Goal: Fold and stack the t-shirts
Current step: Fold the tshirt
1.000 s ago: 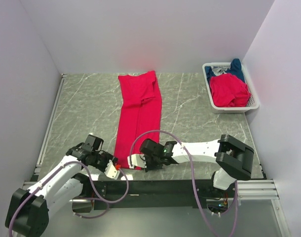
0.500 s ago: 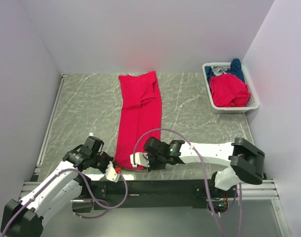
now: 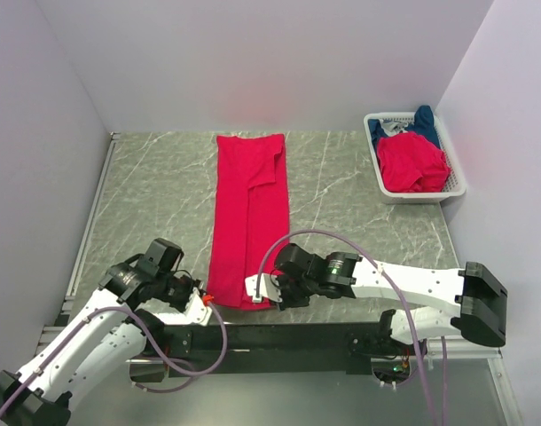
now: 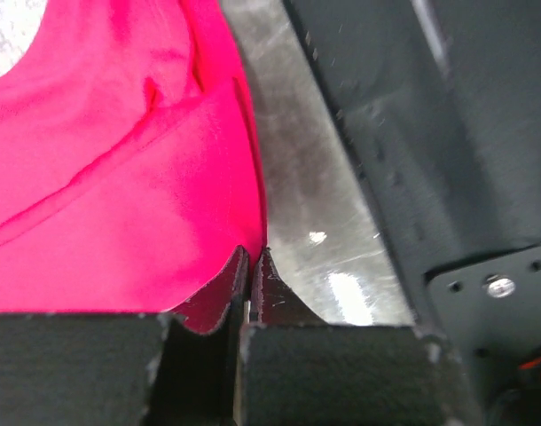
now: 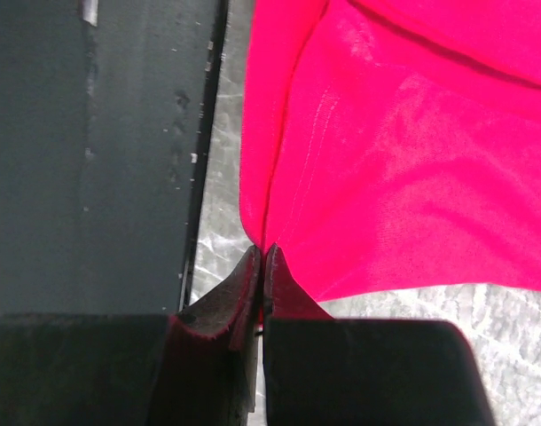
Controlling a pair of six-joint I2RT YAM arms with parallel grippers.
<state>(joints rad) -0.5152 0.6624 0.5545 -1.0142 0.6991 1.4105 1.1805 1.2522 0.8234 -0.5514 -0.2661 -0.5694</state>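
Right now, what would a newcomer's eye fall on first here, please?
A bright red t-shirt, folded into a long strip, lies down the middle of the table. The left gripper and right gripper are shut on its near corners. A white mesh basket in the far right corner holds a crumpled red shirt and a dark blue shirt.

No text, label, brand, number or sign can be read in any view (the red t-shirt [image 3: 249,213] at frame centre and the white basket [image 3: 423,197] at upper right look plain).
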